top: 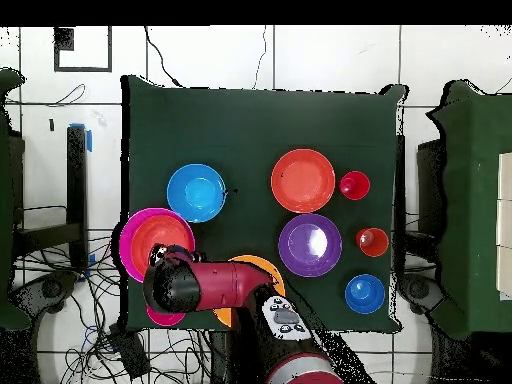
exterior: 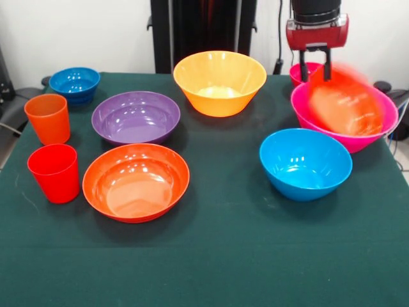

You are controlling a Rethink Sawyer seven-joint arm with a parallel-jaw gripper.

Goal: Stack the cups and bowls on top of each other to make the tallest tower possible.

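My gripper hangs open at the far right, just above the back rim of the large pink bowl. A red-orange bowl lies blurred and tilted inside that pink bowl; together they are the tower, also seen from overhead. The small pink-red bowl sits behind the gripper. The yellow-orange bowl, purple bowl, second red-orange bowl, large blue bowl and small blue bowl stand apart on the table. The orange cup and red cup stand upright at the left.
The green cloth table ends close to the pink bowl at the right edge. In the overhead view my arm covers part of the yellow-orange bowl. Cables lie on the floor beside the table.
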